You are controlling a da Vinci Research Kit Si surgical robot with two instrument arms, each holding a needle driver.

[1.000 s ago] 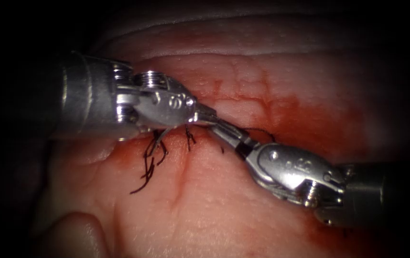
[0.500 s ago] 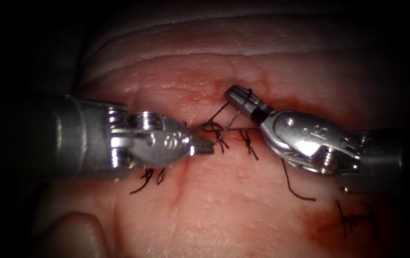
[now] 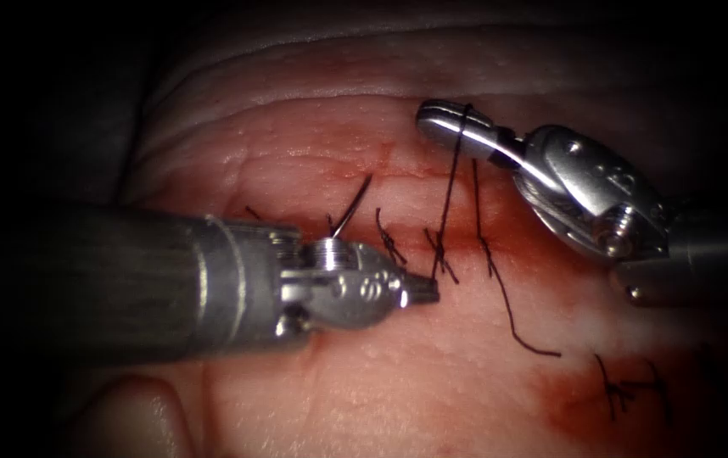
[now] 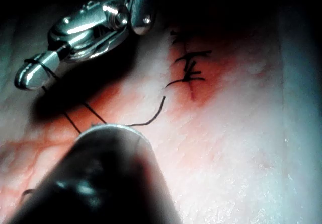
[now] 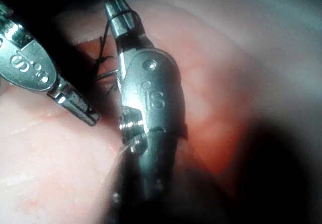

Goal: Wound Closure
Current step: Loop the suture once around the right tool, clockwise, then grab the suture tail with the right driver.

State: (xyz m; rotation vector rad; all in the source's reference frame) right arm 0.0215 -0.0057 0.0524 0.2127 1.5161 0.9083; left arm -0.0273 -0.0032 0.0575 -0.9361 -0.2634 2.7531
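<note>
Over the stitched cut in the tissue point(image 3: 364, 373), my left tool point(image 3: 428, 291) reaches in low, jaws shut on the dark thread point(image 3: 449, 195) beside a tied stitch point(image 3: 440, 253). From there the thread rises to my right tool point(image 3: 439, 119), held above the tissue. Its jaws are shut with the thread looped round them point(image 5: 121, 15). A second strand drops from the loop to a loose end point(image 3: 521, 331) lying on the tissue. The same loop wraps the right tool point(image 4: 27, 75) in the left wrist view. No needle is between either tool's jaws.
More tied stitches with short cut ends sit along the cut point(image 3: 389, 242) point(image 3: 623, 390) point(image 4: 191, 68). The dark needle point(image 3: 351, 208) stands up behind the left tool's wrist. Red fluid point(image 3: 508, 229) stains the tissue around the stitches.
The right tool has risen up and to the right, drawing the looped thread into long upright strands. The left tool has moved right and lower, to the stitch.
</note>
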